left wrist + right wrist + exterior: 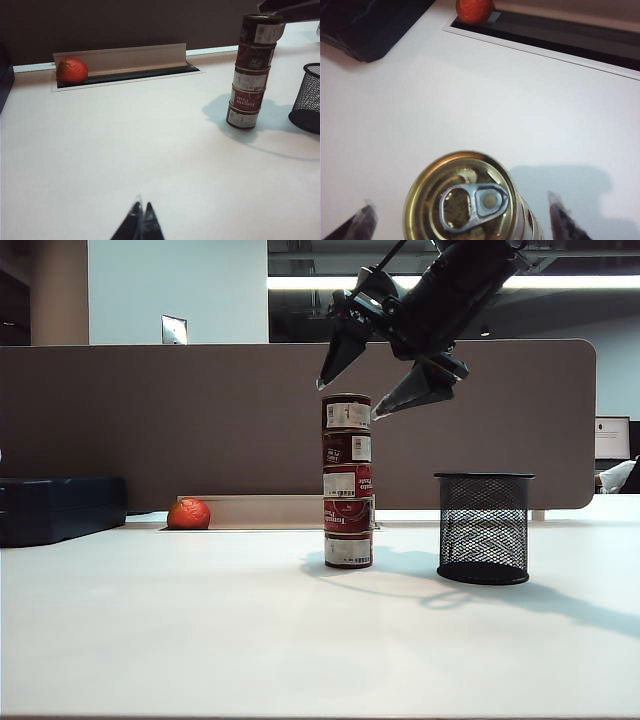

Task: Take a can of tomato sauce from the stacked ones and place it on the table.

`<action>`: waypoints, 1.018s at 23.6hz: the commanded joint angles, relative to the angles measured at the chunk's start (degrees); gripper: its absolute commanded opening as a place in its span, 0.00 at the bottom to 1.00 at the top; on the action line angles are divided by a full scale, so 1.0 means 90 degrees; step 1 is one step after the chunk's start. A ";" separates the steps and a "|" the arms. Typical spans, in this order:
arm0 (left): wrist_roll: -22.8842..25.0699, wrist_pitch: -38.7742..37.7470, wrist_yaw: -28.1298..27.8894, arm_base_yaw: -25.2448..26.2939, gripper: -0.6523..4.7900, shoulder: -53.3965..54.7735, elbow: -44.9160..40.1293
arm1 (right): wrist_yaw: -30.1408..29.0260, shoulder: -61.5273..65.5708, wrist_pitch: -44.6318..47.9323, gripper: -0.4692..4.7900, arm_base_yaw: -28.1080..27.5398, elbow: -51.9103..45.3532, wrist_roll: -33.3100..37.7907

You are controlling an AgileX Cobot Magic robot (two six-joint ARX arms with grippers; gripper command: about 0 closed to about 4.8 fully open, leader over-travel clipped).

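Upper centre of the frame, the right gripper (388, 378), jaws spread wide, is hovering over the top can of tomato sauce (346, 411) of the stacked ones (348, 480); straddling it squarely before pinching should spare the tower. The left gripper (140, 226), tips pressed together, is idling low over the table (200, 620).

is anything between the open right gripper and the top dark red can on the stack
Nothing visible. The right gripper hangs open just above the top dark red tomato paste can, one fingertip on each side of its gold lid, with only air between.
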 commanded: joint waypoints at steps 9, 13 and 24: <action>-0.0022 0.0034 0.0002 0.0005 0.11 0.0002 0.0015 | -0.0017 0.0061 0.0066 1.00 0.0015 0.0034 0.0005; -0.0022 0.0034 0.0000 0.0005 0.11 0.0002 0.0015 | -0.0019 0.0087 0.0075 1.00 0.0017 0.0034 0.0005; -0.0022 0.0034 0.0002 0.0005 0.11 0.0002 0.0015 | -0.0257 0.0245 0.0141 1.00 0.0061 0.0034 0.0005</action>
